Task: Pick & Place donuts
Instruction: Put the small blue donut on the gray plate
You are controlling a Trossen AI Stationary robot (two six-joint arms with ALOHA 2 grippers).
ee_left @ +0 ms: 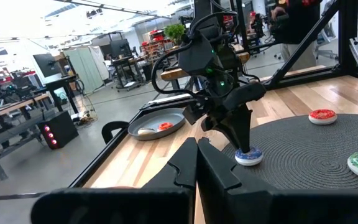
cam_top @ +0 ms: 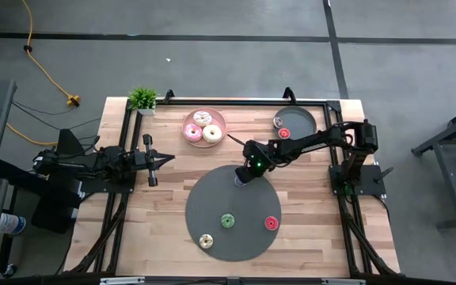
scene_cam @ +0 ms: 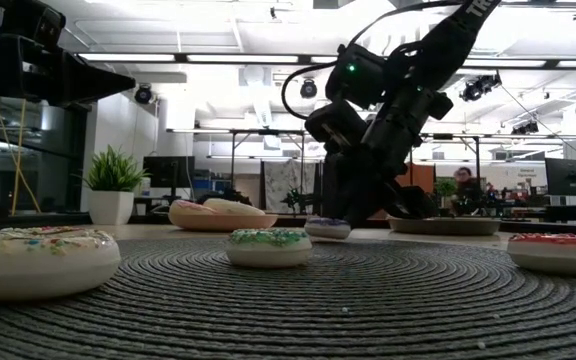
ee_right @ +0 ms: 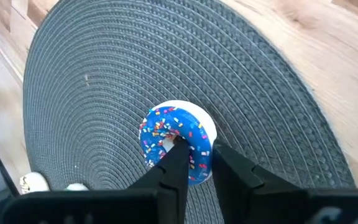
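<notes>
Blue donut (ee_right: 178,144) sits pinched by one rim in my right hand (ee_right: 194,163) (left hand (cam_top: 163,158) shut, parked), so lifting could let it twist out onto the mat (ee_right: 92,81).

Both arms are matte black with boxy joints and loose black cables; a green light glows on the right arm (cam_top: 253,165), whose tool (ee_right: 194,167) has tapered black fingers.

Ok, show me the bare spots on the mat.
Free: the mat's middle, between the blue donut in the right gripper and the green donut; also its left side. Crowded: the near edge, with green, red and cream donuts.
</notes>
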